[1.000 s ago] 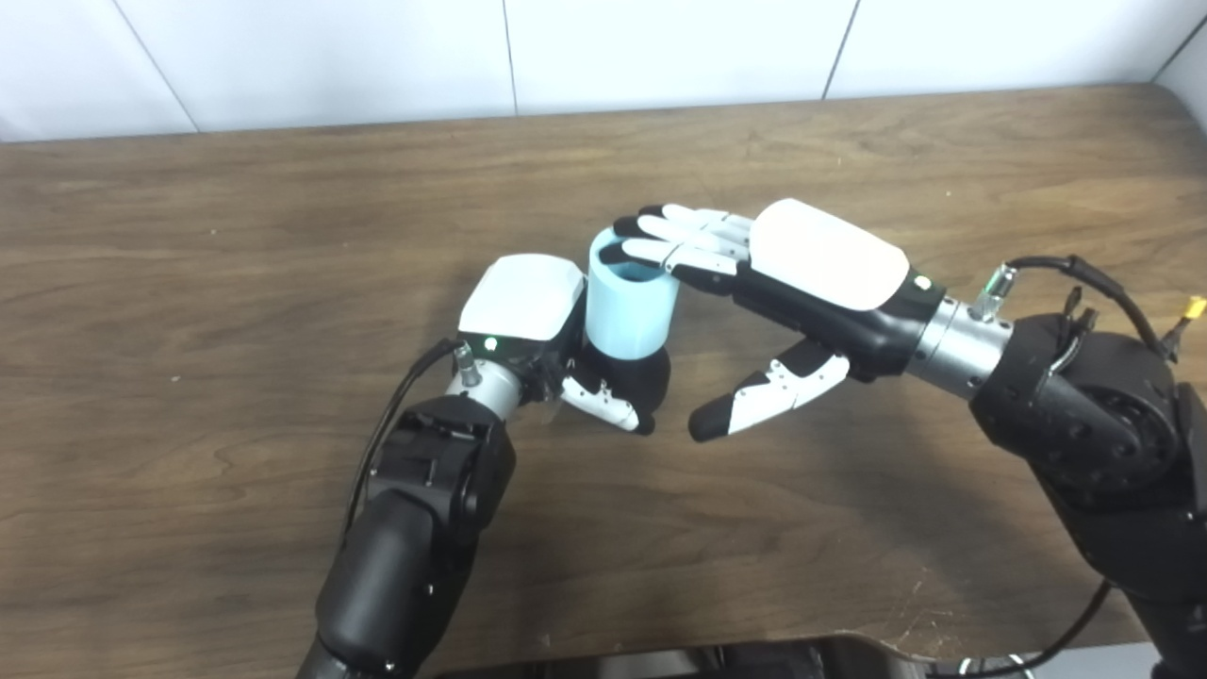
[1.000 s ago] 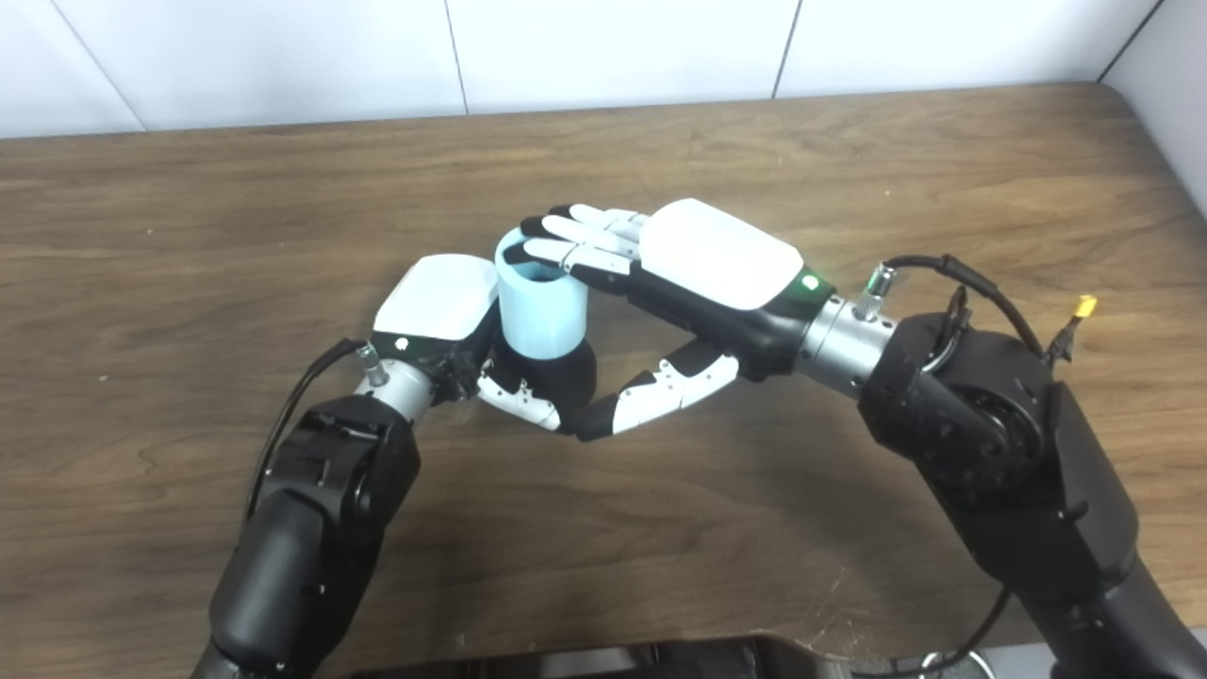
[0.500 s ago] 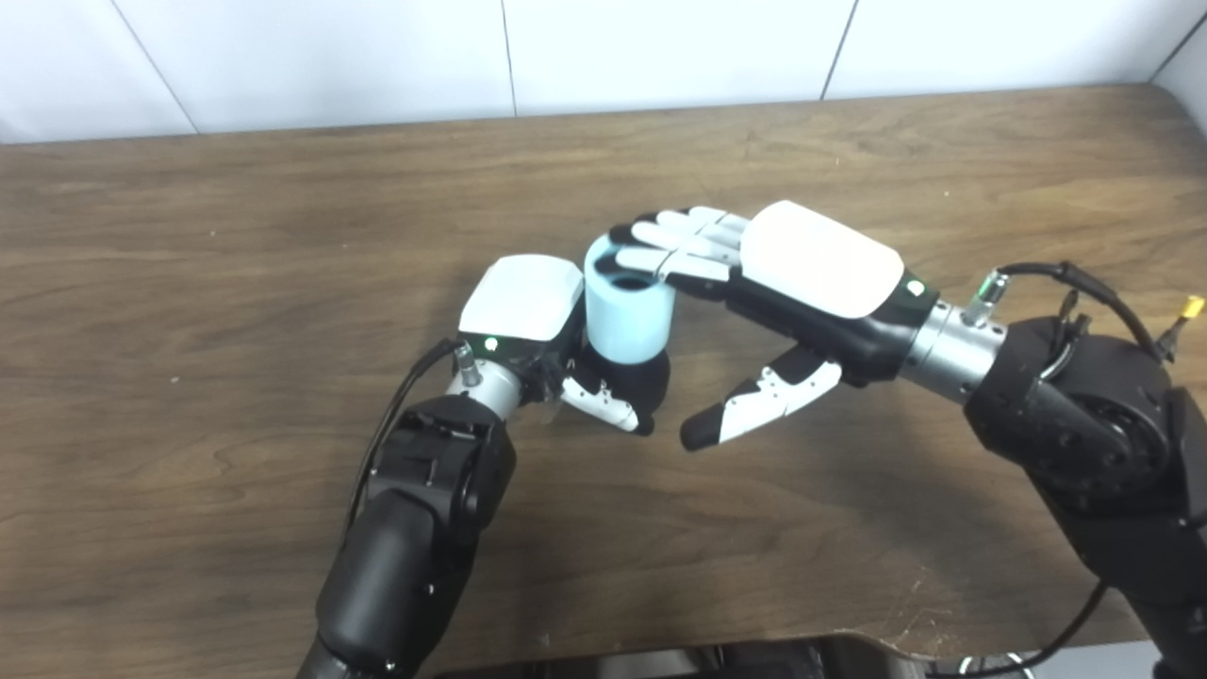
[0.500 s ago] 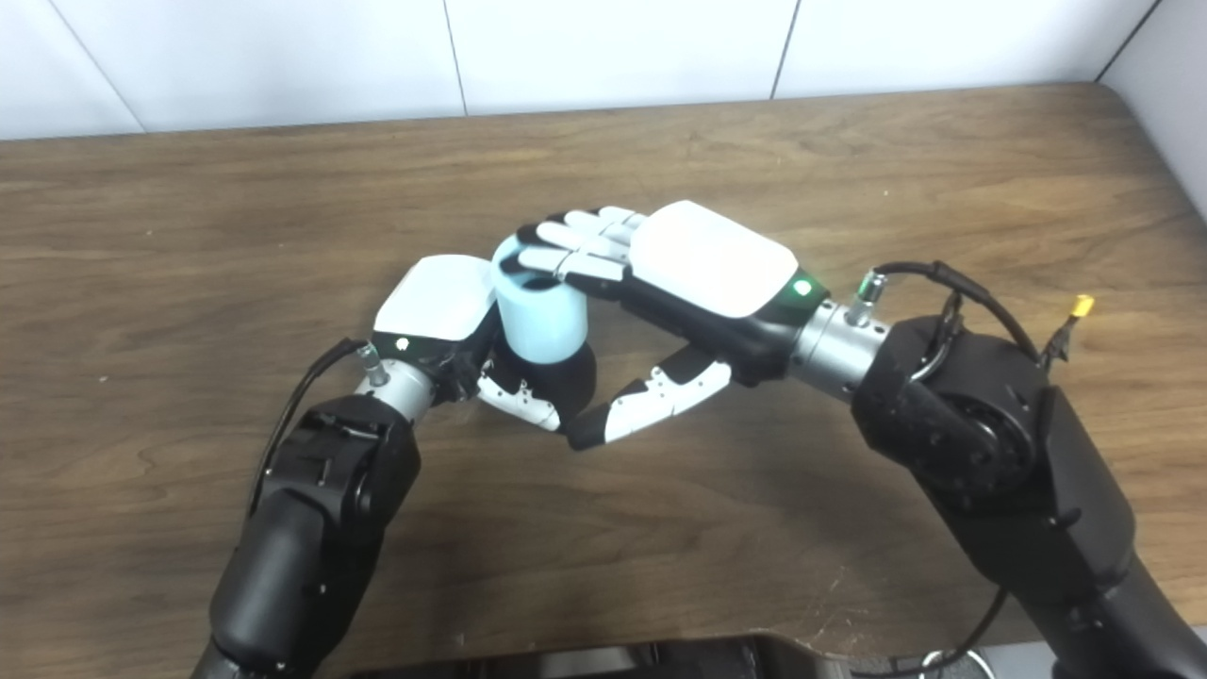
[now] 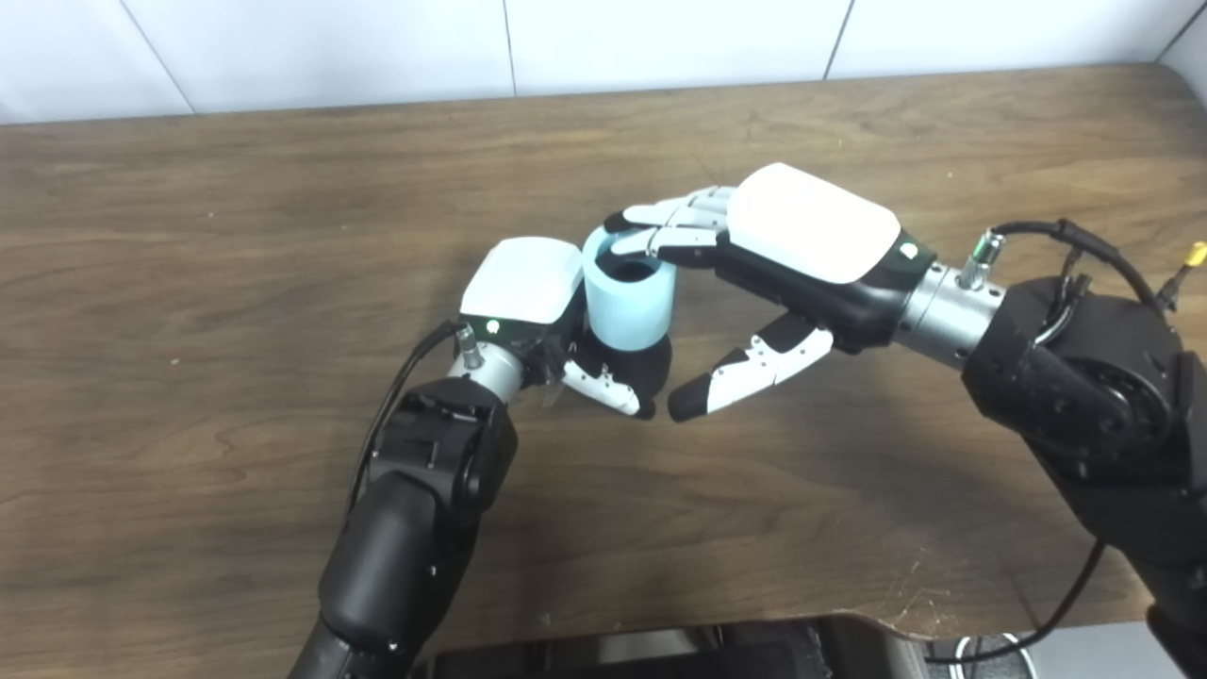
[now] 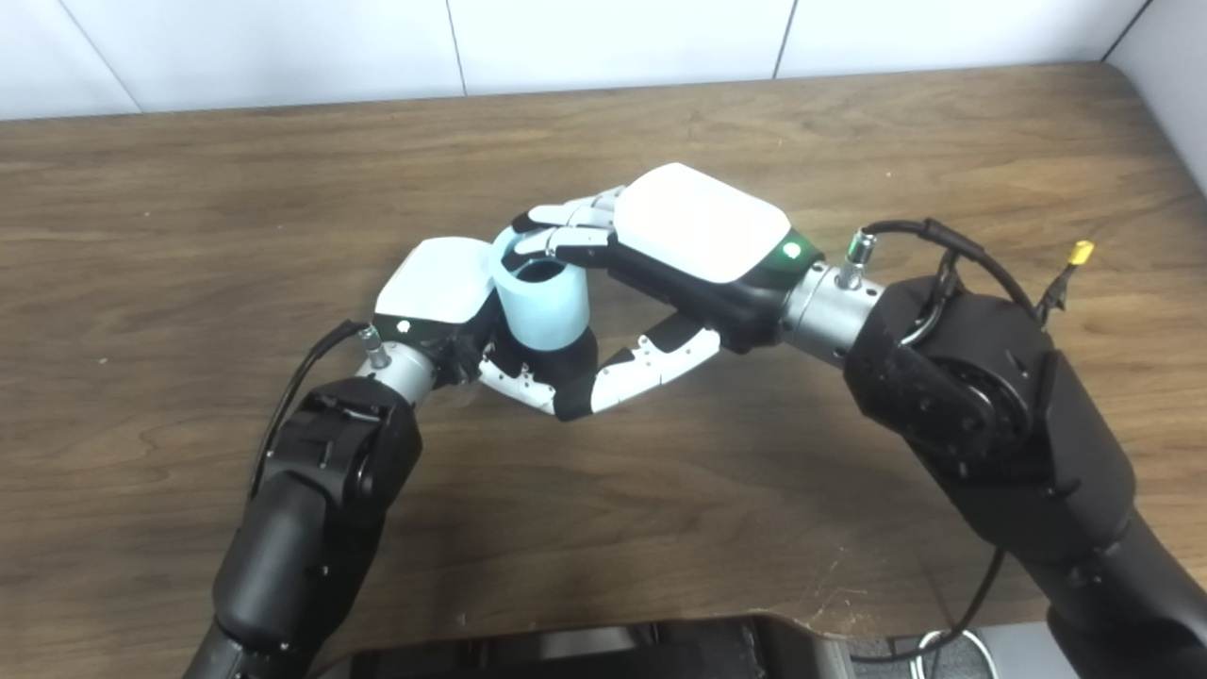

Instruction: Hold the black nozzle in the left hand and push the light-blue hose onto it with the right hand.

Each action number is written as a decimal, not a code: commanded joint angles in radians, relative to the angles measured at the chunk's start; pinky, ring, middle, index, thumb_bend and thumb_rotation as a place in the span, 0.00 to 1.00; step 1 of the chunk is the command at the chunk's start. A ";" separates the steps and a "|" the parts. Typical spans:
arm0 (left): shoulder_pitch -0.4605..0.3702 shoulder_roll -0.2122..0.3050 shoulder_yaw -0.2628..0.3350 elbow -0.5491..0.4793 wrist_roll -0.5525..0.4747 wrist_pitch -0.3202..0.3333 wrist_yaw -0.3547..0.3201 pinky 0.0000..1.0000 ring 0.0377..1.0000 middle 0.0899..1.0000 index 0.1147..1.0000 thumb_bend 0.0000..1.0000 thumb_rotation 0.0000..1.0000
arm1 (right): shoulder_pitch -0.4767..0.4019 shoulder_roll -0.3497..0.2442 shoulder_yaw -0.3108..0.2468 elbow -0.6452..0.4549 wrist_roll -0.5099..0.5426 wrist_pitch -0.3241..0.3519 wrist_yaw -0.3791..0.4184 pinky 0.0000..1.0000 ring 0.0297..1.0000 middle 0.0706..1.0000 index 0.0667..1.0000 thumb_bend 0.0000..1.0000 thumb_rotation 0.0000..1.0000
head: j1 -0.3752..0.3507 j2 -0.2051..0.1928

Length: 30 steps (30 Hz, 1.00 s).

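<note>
Centre of frame: the left hand (image 5: 528, 288) is closed around the black nozzle (image 5: 649, 356), of which only a dark rounded base shows below and right of the white hand back. The light-blue hose (image 5: 629, 302), a short wide tube, stands upright on that base with its open end up; the interior reads dark, and how far the nozzle reaches inside cannot be told.

The right hand (image 5: 801, 240) enters from the right of the frame, palm down, tilted toward the hose. Its fingertips (image 5: 627, 234) rest on the far upper rim of the hose, partly over the opening. Its thumb (image 5: 745, 372) hangs separately below, extended toward lower centre, its dark tip just beside the left hand's thumb (image 5: 603, 387); whether the two touch cannot be told. The right hand is not wrapped about the hose: fingers laid flat on top, thumb apart, grasping nothing.

Surroundings: the wooden table (image 5: 189, 236) around the hands carries no other visible objects. A white tiled wall (image 5: 377, 42) runs along the top edge. A dark edge of the robot's body (image 5: 660, 655) shows at bottom centre. Cables (image 5: 1066, 236) loop at the right wrist, and one (image 5: 396, 396) at the left.
</note>
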 commanded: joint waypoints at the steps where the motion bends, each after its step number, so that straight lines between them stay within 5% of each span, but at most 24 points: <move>1: -0.022 -0.008 -0.001 -0.009 0.001 -0.008 0.015 0.34 0.42 0.40 0.42 0.53 0.00 | 0.032 -0.038 0.031 0.033 0.005 0.025 0.099 0.86 0.86 0.87 0.81 0.72 1.00 | 0.000 0.001; 11: -0.020 -0.012 0.005 -0.013 -0.015 -0.002 0.014 0.36 0.43 0.41 0.42 0.53 0.00 | -0.022 -0.001 -0.077 0.042 0.134 -0.027 -0.042 0.91 0.90 0.89 0.86 0.65 1.00 | 0.003 0.000; 16: -0.019 -0.007 0.005 -0.012 -0.025 -0.005 0.025 0.36 0.44 0.44 0.41 0.52 0.00 | -0.050 0.023 -0.140 0.030 0.174 0.022 -0.060 0.95 0.94 0.92 0.91 0.63 1.00 | 0.008 -0.001; 30: -0.012 0.006 0.029 -0.021 -0.073 -0.005 0.059 0.42 0.49 0.47 0.40 0.52 0.00 | -0.017 0.092 -0.222 0.089 0.254 0.035 -0.150 0.80 0.88 0.88 0.88 0.63 1.00 | 0.021 -0.007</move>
